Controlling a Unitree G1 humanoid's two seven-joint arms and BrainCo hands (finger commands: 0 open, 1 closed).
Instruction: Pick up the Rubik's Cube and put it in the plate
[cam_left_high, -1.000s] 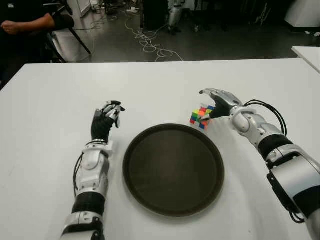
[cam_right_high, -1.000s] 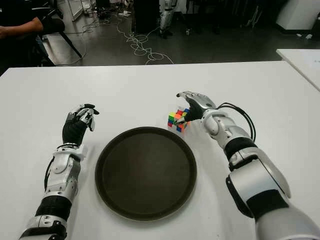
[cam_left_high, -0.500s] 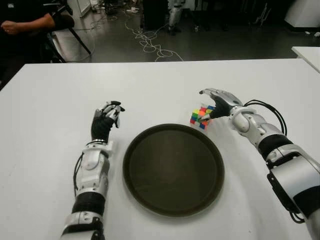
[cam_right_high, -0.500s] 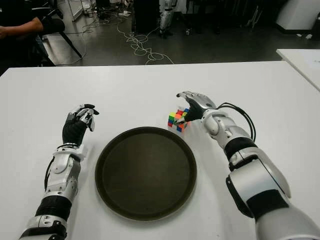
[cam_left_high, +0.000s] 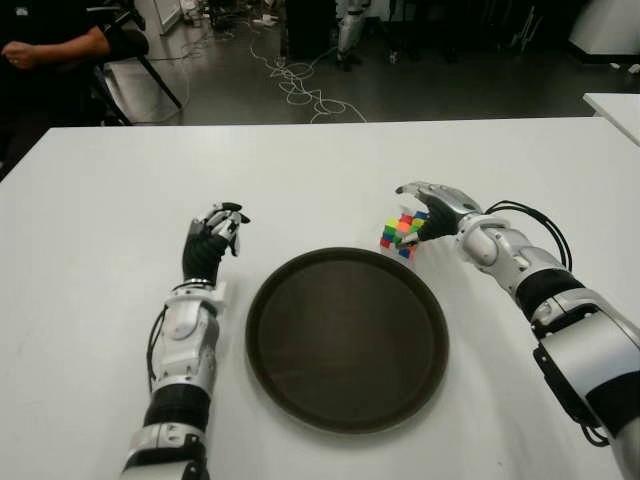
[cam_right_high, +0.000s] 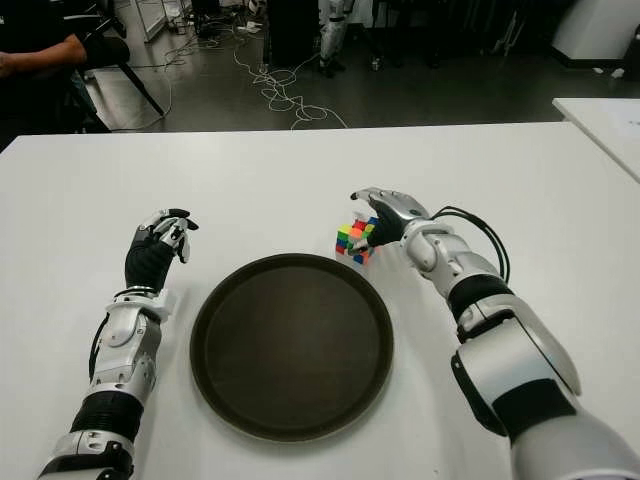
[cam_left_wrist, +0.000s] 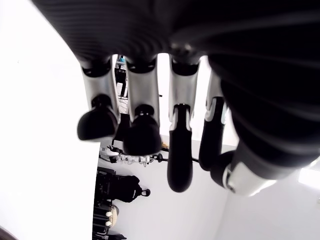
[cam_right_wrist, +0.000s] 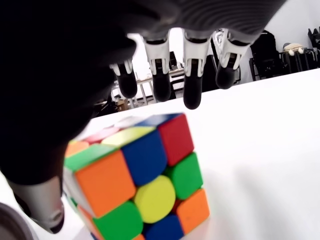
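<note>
Right fingers: the four fingers (cam_right_wrist: 192, 75) arch over the far side of the Rubik's Cube (cam_right_wrist: 135, 182) without closing on it; a gap of white table shows between their tips and the cube's top. The thumb (cam_right_wrist: 37, 205) comes down close against the cube's near corner; actual contact cannot be confirmed.
Right hand: the right hand (cam_left_high: 428, 205) is cupped over the cube from its right side, fingers spread, nothing clasped.
Left fingers: the left hand's fingers (cam_left_wrist: 142, 130) are curled inward with nothing between them.
Left hand: the left hand (cam_left_high: 213, 240) shows to the left of the plate, well apart from the cube; it is held above the table.
Rubik's Cube: it stands on the table just beyond the plate's far right rim, outside the plate, with orange, green, blue, red and yellow squares showing.
Plate: the round dark brown plate (cam_left_high: 300, 400) lies on the table between the two arms, with nothing in it.
Table: a white table (cam_left_high: 90, 210) carries everything.
Surroundings: behind the table, a dark floor with loose cables (cam_left_high: 300, 85); a person's arm (cam_left_high: 55, 45) shows at the far left corner.
</note>
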